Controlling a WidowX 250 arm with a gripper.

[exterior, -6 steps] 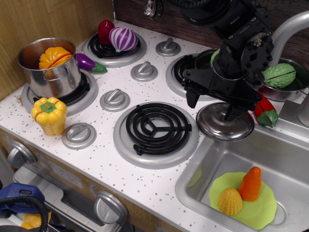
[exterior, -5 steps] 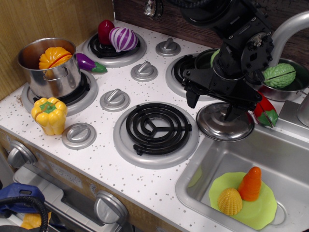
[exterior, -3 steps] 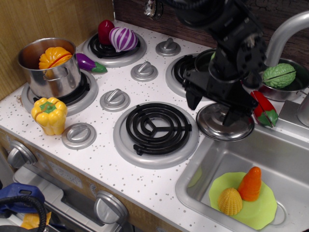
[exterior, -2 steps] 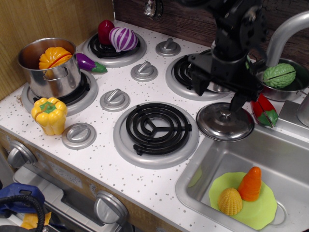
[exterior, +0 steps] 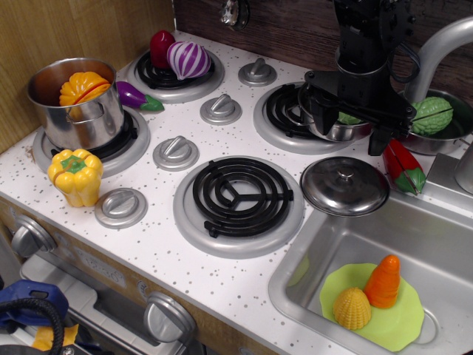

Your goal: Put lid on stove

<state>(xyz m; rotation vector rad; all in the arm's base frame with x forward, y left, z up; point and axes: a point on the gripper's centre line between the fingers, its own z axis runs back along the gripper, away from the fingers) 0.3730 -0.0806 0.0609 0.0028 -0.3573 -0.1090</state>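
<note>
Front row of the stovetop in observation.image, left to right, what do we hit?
yellow pepper → front-left dial → front coil burner → lid, resting on the counter with the open gripper behind and clear of it → red pepper.

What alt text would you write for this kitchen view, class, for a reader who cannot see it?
A steel lid lies flat on the white stove, between the front burner and the sink. The open gripper hangs behind it, holding nothing.
</note>
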